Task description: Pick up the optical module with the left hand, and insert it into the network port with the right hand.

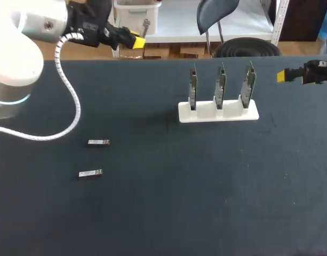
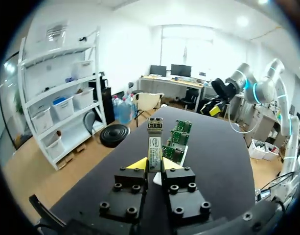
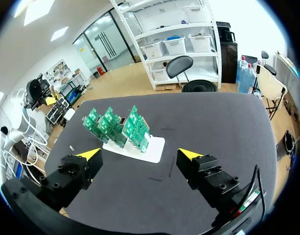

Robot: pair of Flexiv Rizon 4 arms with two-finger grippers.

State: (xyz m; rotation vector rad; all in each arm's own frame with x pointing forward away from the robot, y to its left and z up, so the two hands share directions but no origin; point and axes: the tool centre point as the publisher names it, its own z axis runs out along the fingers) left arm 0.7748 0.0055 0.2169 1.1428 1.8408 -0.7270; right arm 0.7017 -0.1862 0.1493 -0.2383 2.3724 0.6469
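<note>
Over the far edge of the worktop in the head view, your left claw hangs well apart from one loose module and a second module lying flat, while your right claw sits near the white holder with three upright green boards. From the left wrist, you see that claw clenched on the optical module, upright between its yellow tips, with the green boards ahead. From the right wrist, your claw is released, fingers wide apart, the white holder and green boards ahead of it.
</note>
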